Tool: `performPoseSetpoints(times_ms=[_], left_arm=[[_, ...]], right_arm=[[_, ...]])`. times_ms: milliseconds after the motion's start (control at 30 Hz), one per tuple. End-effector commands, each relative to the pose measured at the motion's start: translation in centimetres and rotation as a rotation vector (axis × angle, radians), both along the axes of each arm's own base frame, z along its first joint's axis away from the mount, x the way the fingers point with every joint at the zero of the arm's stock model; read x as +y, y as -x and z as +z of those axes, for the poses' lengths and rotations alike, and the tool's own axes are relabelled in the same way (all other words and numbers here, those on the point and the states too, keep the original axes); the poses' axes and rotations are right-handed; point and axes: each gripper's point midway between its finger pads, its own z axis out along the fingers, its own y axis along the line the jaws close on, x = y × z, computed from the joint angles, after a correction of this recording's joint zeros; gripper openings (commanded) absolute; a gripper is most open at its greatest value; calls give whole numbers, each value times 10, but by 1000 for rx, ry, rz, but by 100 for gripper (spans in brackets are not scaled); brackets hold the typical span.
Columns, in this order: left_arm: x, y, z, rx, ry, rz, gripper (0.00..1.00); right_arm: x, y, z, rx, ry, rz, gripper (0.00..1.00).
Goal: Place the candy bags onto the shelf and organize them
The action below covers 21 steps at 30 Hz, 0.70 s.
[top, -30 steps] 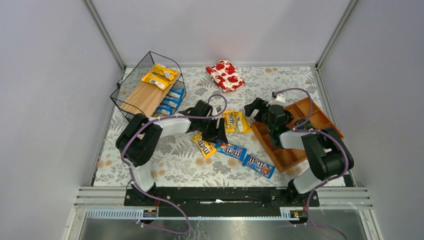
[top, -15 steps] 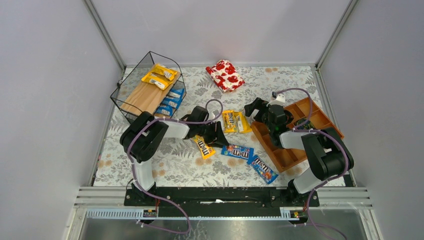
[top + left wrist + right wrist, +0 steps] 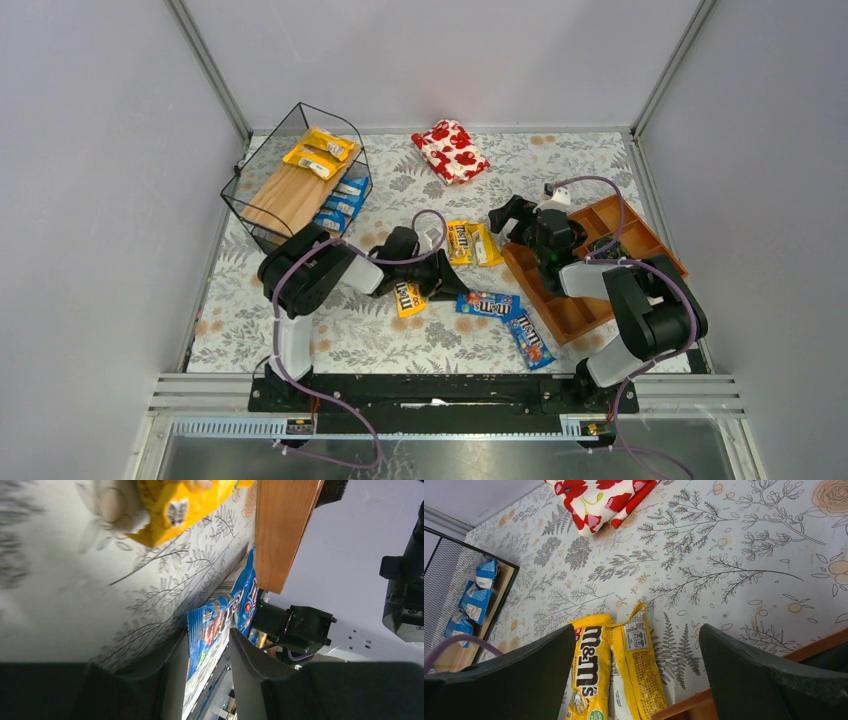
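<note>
My left gripper (image 3: 452, 286) lies low on the table, its jaws a little apart around the end of a blue candy bag (image 3: 487, 303). In the left wrist view the bag (image 3: 220, 615) rests against one finger (image 3: 175, 665), with a gap to the other. A second blue bag (image 3: 527, 337) lies just beyond and a yellow bag (image 3: 408, 297) beside the wrist. My right gripper (image 3: 510, 222) is wide open and empty over two yellow bags (image 3: 589, 670) lying side by side. The shelf (image 3: 262, 213) holds yellow bags (image 3: 320, 152) on its top board and blue bags (image 3: 341, 204) lower down.
An orange-brown compartment tray (image 3: 562, 310) stands at the right, close to the blue bags; its edge shows in the left wrist view (image 3: 285, 530). A red-and-white floral pouch (image 3: 451, 150) lies at the back. The cell walls rise on three sides.
My left gripper has slid right and toward the near edge, pushing both blue bags toward the tray; the farther one turned. The single yellow bag turned too. The right arm has not moved.
</note>
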Motion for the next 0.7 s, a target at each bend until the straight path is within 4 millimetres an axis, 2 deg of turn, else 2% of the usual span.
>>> performPoseSetpoints(times_ms=[0,200,333,467,667], left_arm=[[-24,-2,18,-27,118,37,39],[-45,-1,31,0,222,55,38],[-56,-5,35,-31,229,78,33],[-55,-9,41,-68,222,100,26],[-47,-10,41,-148,93,85,19]], right_arm=[[3,-9,22,-62,-26,9,100],[2,-9,22,-63,-26,8,100],[2,-9,23,-63,-26,6,100],[1,-9,22,-63,-25,4,100],[1,-9,24,-66,-29,2,100]])
